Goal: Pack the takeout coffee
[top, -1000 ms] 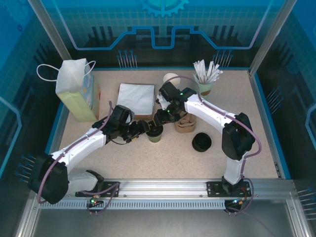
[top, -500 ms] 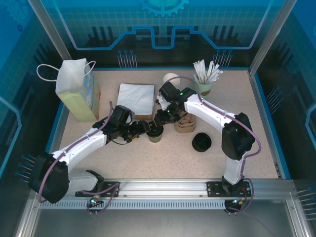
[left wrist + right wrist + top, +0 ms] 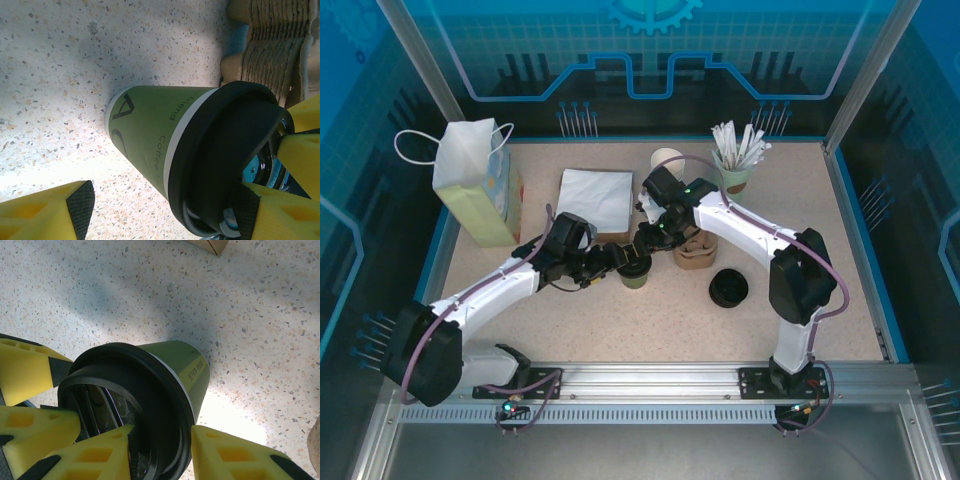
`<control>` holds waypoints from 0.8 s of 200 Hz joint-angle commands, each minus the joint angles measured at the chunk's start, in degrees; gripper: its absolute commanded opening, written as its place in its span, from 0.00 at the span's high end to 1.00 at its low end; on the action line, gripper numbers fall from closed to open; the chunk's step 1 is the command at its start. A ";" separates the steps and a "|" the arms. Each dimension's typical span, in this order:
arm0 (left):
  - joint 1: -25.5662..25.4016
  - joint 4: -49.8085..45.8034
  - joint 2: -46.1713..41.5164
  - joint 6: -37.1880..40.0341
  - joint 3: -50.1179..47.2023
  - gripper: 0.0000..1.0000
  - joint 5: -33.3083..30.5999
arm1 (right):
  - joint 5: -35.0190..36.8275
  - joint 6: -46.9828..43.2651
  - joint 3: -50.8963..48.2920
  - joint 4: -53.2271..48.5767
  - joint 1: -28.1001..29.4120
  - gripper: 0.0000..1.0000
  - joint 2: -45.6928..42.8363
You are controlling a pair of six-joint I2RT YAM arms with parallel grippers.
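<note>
Top external, takeout coffee (image 3: 634, 279) upright, lid (image 3: 634, 262) uppermost

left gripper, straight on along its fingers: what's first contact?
The takeout coffee: its olive side and black lid sit between the open fingers of the left gripper. Depth is unclear, but nothing lies nearer.

- Paper cups: three. The olive-green cup (image 3: 145, 135) is at centre, a pale cup (image 3: 667, 160) at 12 o'clock, and a mint-green cup (image 3: 736, 180) at 1 o'clock.
- Black lids: a fitted lid (image 3: 220, 150) on the olive-green cup and a stack of loose lids (image 3: 728, 288) at 4 o'clock.
- Paper bag (image 3: 470, 185): one, 10 o'clock.
- Napkin stack (image 3: 595, 197): one, 11 o'clock.
- Pulp carriers (image 3: 697, 252): one nested stack, 3 o'clock.
- Wrapped sticks (image 3: 740, 145): one bundle, too packed to count.
- Grippers: two, the left gripper (image 3: 618, 258) and the right gripper (image 3: 647, 240).
</note>
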 commanded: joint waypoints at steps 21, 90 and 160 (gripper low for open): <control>-0.68 -5.22 1.78 0.81 -1.31 0.25 -2.25 | -0.11 0.35 -4.19 -4.54 0.86 0.68 2.07; -0.73 -6.09 1.17 -0.07 -3.71 0.27 -2.91 | 0.45 -0.04 -4.97 -6.06 0.87 0.70 2.93; -0.76 -6.11 -0.65 -1.34 -7.84 0.29 -3.26 | 1.10 -0.25 -6.75 -6.41 0.88 0.70 2.56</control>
